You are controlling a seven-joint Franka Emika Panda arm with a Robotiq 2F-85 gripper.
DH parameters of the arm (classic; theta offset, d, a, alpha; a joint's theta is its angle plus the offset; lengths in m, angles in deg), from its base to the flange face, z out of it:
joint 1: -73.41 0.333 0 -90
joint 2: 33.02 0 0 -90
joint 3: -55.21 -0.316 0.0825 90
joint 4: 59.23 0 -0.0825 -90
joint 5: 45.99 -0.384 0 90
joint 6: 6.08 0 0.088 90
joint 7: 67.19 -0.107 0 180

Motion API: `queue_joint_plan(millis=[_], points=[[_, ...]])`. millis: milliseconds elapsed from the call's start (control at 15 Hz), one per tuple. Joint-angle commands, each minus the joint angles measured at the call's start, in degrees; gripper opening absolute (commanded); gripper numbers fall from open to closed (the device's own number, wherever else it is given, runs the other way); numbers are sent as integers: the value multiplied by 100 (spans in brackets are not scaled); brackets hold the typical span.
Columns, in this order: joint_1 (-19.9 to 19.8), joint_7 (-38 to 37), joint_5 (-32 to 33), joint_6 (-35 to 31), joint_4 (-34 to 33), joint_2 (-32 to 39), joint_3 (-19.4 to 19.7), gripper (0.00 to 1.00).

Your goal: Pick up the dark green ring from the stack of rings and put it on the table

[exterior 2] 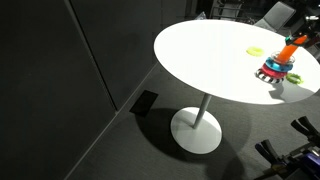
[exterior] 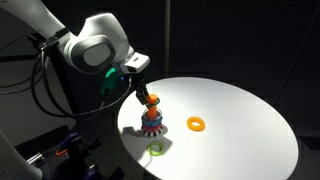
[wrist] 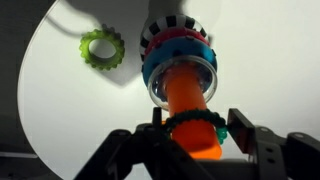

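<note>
Black two-fingered end effector [wrist: 198,131]: enters the wrist view from the bottom edge, its jaws drawn in on a small, dark green, doughnut-shaped plastic ring [wrist: 186,122], with one finger against each side. It is gripping.

The dark green ring is threaded on the upper part of an upright orange plastic peg [wrist: 190,95], whose tip shows past it. It sits apart from the rings lower down.

Toy stack of rings [exterior: 151,122]: blue and red toothed rings are piled round the base of the orange peg, over a black-and-white striped bottom piece. It stands close to the worktop's edge, directly beneath the end effector [exterior: 141,92].

Large round white worktop [exterior: 245,125]: shown in both exterior views [exterior 2: 200,55], on a single white pedestal [exterior 2: 197,130].

Pale yellow-green toothed ring [exterior: 157,149]: lies flat just inside the worktop's edge, near the stack but not touching it.

Orange doughnut-shaped ring [exterior: 197,124]: lies flat, beside the stack toward the worktop's middle, apart from it.

White and grey robot arm [exterior: 95,48]: reaches in over the worktop's edge.
</note>
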Motion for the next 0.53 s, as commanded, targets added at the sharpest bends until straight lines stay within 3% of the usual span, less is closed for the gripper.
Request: queue_joint_plan(millis=[0, 467], points=[[40, 382, -373, 447, -117, -413, 33, 42], [-123, 446, -565, 740, -501, -642, -47, 42]])
